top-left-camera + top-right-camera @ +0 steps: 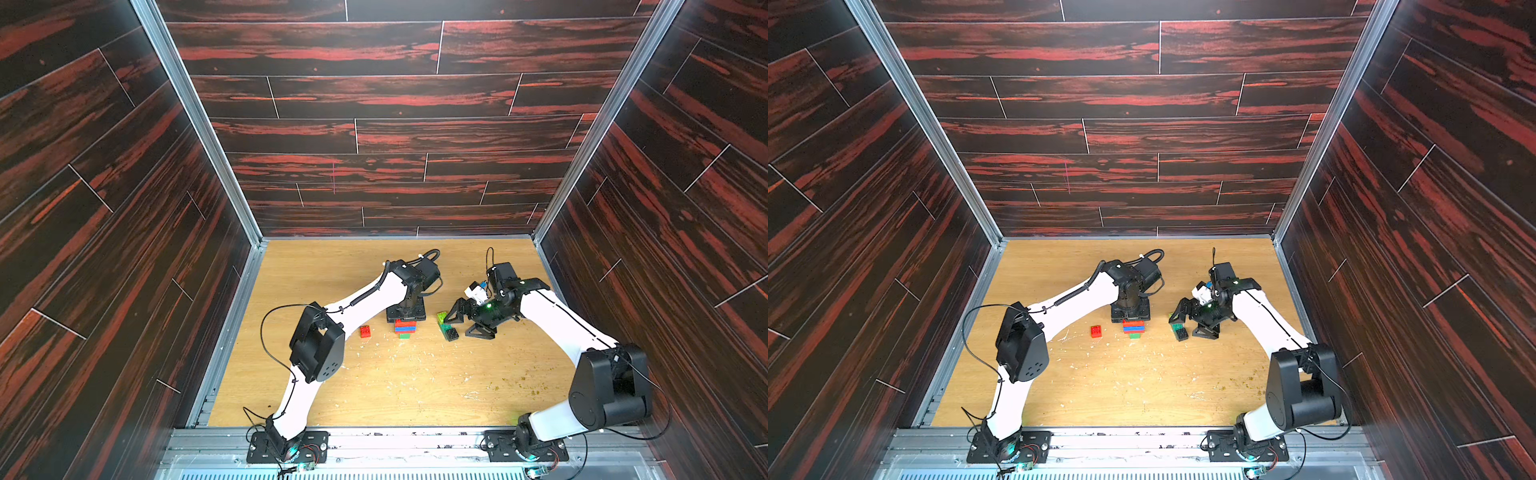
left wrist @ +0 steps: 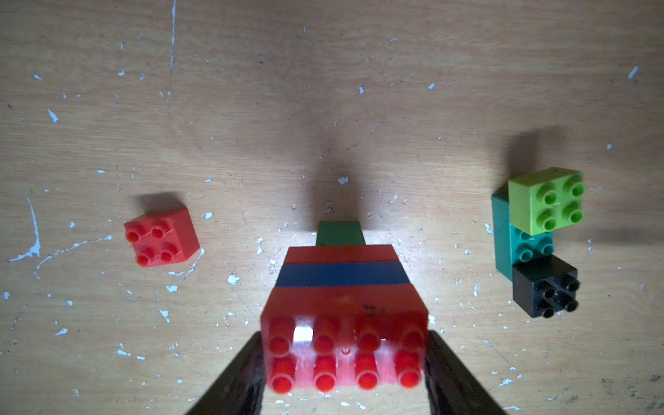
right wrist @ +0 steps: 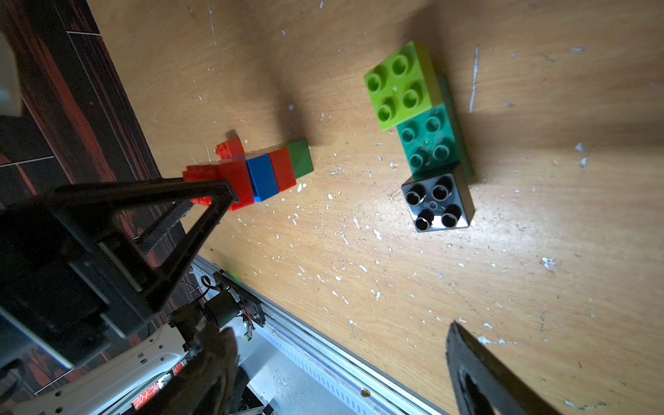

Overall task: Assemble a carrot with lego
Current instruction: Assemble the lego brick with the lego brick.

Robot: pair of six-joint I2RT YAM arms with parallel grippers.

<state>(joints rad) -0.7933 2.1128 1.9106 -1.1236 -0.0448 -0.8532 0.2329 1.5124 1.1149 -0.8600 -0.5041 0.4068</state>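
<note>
Red bricks formed most of the half-built carrot [image 2: 343, 276]. A long red brick with eight studs sat on top, with a blue band under it, another red layer, and a narrower green brick as the tip, pointing down at the wooden table [image 1: 374, 395]. In both top views the carrot stood upright just below the centre of the frame. Whether the green tip touched the wood we could not tell. To its left in those views lay a loose square red brick [image 1: 365, 331], studs up and apart from the carrot. To its right lay the teal bar [image 3: 429, 143], flat on the table. It had a lime brick [image 3: 402, 84] pressed onto one end and a black brick [image 3: 436, 203] on the other, with four teal studs bare between them.

The left arm [image 1: 365, 295] reached in from the lower left of the frame, its wrist bent straight down over the carrot. The left gripper [image 2: 345, 359] was clamped on the top red brick, one dark finger against each short side. The right arm [image 1: 557, 316] came from the lower right and leaned toward the centre. The right gripper [image 1: 457, 327] hung tilted close by the teal bar with its jaws spread wide, holding nothing. Whether a finger brushed the bar we could not make out.
</note>
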